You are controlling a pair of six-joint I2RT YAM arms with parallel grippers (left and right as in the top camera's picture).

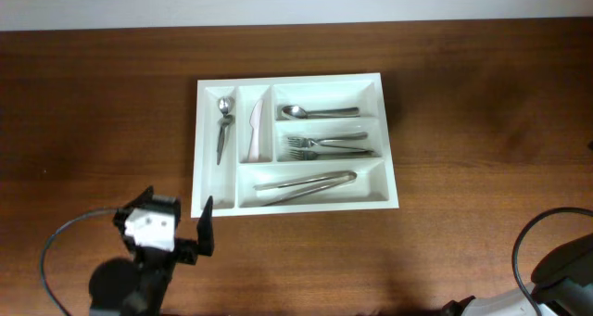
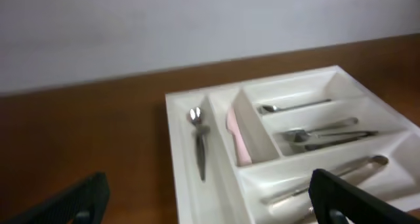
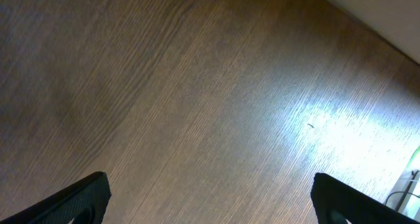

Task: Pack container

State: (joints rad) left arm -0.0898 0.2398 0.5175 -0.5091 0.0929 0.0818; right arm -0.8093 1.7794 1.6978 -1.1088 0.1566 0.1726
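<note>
Overhead, the container (image 1: 306, 207) sat at the middle of the table (image 1: 93, 94), bare wood open on every side of it.
My left pincer (image 1: 171, 214) hung just off its near-left corner, jaws spread as wide as they go, gripping nothing; one finger (image 1: 206, 228) hung high above the front wall, not touching it. From my left wrist, the container lay ahead between my parted fingertips. From my right wrist, my right pincer (image 3: 210, 204) gaped over bare wood, empty, the table's edge at upper right.
</note>
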